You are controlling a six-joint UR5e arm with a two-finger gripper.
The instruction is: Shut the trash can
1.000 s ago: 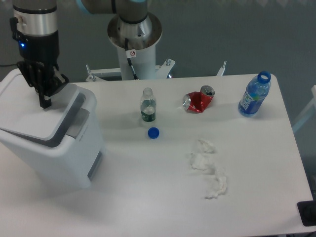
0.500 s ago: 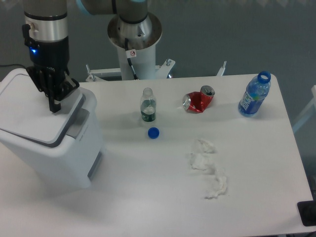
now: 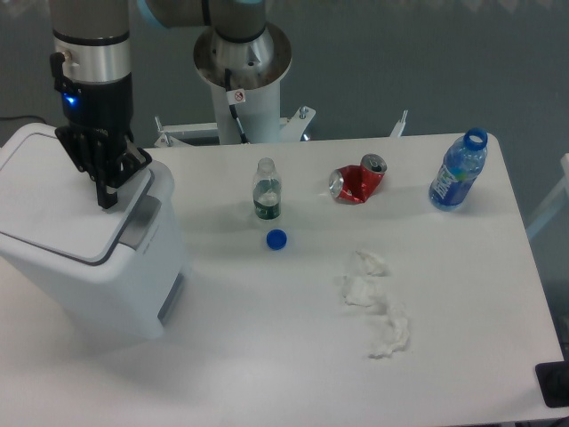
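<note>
Since 1 s ago: gripper [image 3: 108, 197] shifted right and a bit nearer across the lid, now over its right edge; lid lies flatter, bottles, can, tissue unmoved. Fingers pressed together, narrow, holding nothing, tips at or just above the lid – contact unclear.

Table [image 3: 267, 356]: smooth matte white, rounded corners, near half bare w/ open room; grey floor beyond far edge. Trash can [image 3: 84, 253] at left end, partly past table's left edge: big boxy white plastic, rounded corners, flat lid down, grey latch on right-facing front. Arm base [image 3: 242, 62]: white pedestal at far edge, metal collar. Blue bottle [image 3: 458, 171], capped, clear plastic, upright near far right corner. Crushed red can [image 3: 357, 181] on its side, centre-far. Small clear bottle [image 3: 266, 190], green label, upright, uncapped; blue cap [image 3: 276, 238] just nearer, apart. Crumpled white tissue [image 3: 375, 302], soft lumps, centre-right.
</note>
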